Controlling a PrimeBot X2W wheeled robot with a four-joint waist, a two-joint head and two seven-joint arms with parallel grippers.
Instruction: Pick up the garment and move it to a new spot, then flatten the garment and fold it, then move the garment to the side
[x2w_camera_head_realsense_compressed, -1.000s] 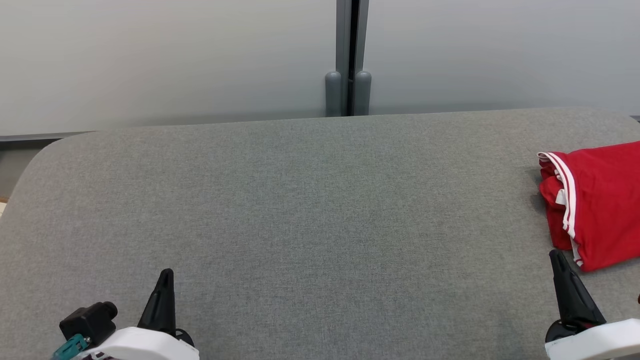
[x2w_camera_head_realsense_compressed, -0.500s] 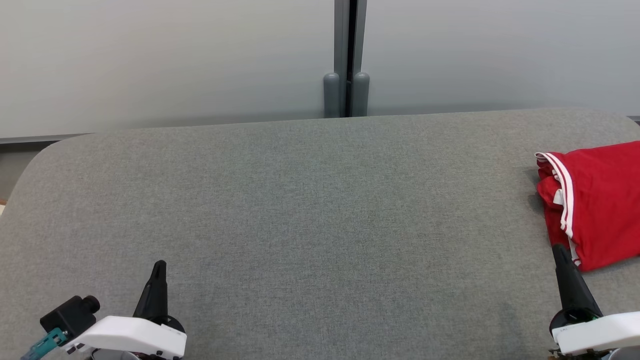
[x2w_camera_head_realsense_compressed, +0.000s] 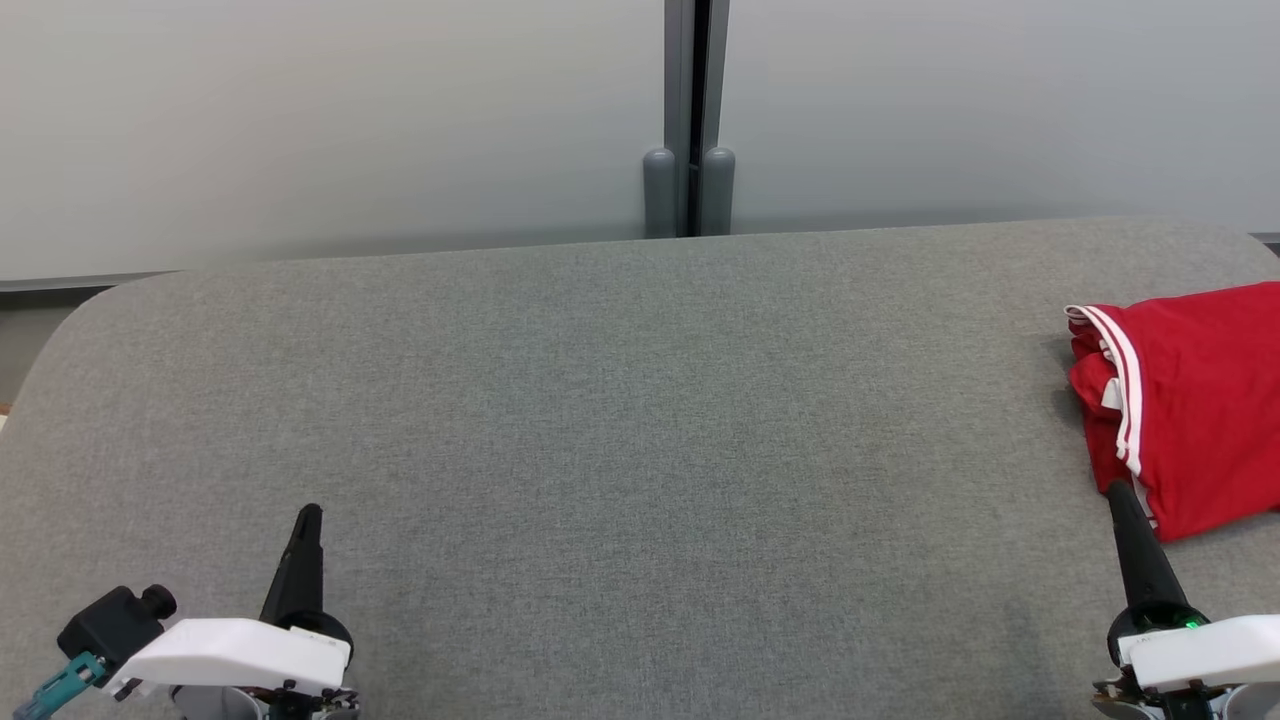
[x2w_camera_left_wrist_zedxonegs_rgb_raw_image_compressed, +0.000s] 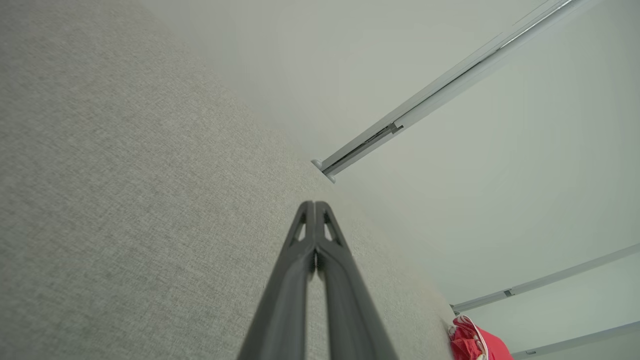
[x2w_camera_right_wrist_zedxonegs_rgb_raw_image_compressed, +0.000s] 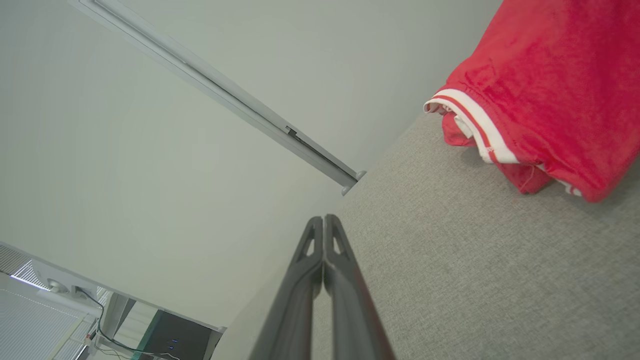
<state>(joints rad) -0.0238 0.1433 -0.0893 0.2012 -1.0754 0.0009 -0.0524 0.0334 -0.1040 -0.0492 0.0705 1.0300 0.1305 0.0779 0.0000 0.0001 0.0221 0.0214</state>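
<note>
Nearest me, the left gripper (x2w_camera_head_realsense_compressed: 307, 518) is hanging low over the near left of the table (x2w_camera_head_realsense_compressed: 640, 420), its two dark fingers pressing together tip to tip and holding nothing. The right gripper (x2w_camera_head_realsense_compressed: 1119, 492) is hanging at the near right, likewise closed and empty, its tip pointing at the near corner of the garment (x2w_camera_head_realsense_compressed: 1195, 400). The right wrist view is showing bare surface between them, so there is no contact. The table is spreading out as a wide, round-cornered slab covered in grey woven fabric, matte and slightly rough, probably giving some drag. The garment is lying at the table's right edge, partly running out of the head view. It is red and soft-looking, roughly folded, with white striped trim bunching on its left side. I am judging it light, limp and not fragile. It will be sagging when lifted, so a pinch on the trimmed hem looks best. Behind, smooth pale wall panels (x2w_camera_head_realsense_compressed: 350, 120) are meeting at a grey post (x2w_camera_head_realsense_compressed: 690, 110).
</note>
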